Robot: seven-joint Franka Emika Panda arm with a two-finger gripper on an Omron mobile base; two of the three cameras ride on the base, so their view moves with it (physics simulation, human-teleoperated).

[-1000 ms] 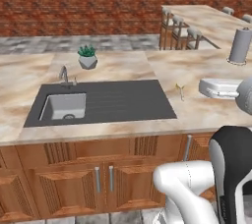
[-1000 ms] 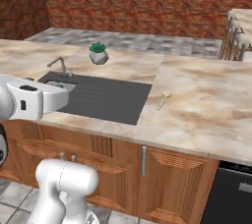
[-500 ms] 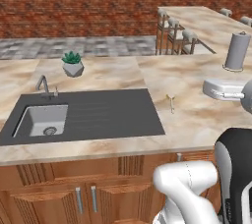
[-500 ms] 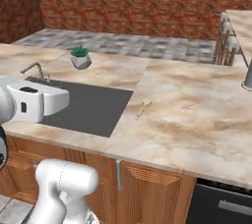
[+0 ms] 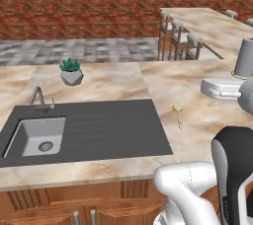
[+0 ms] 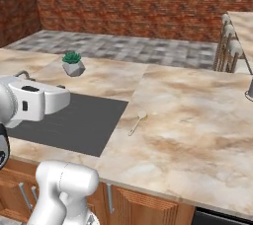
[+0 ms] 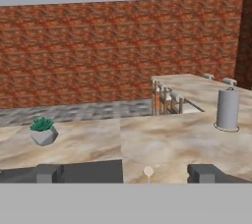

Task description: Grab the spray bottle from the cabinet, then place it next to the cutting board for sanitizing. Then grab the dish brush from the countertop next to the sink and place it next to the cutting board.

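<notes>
The gripper (image 7: 123,173) is wide open and holds nothing. Its two dark fingers (image 7: 48,173) stand far apart at the bottom of the hand view. It is up in the air and looks out flat over the countertop (image 7: 172,144).

Between the fingers, a bit ahead, is the yellow head of the brush (image 7: 148,171). The brush (image 5: 178,114) lies flat on the countertop (image 5: 113,83), just to the right of the dark drainboard (image 5: 108,130). It does not touch the drainboard. In the right base view the brush (image 6: 138,122) lies just past the right edge of the drainboard (image 6: 79,120), and the stone around it is bare.

The sink (image 5: 38,136) is at the left end of the drainboard. A thin faucet (image 5: 38,97) stands behind it. A small green plant (image 5: 71,71) in a grey pot sits behind the drainboard, well apart from the brush.

Far to the right, a grey roll on a stand (image 7: 228,110) is upright on the countertop. Behind it all runs a red brick wall (image 7: 98,51). Some stools (image 5: 180,41) stand by a far counter.
</notes>
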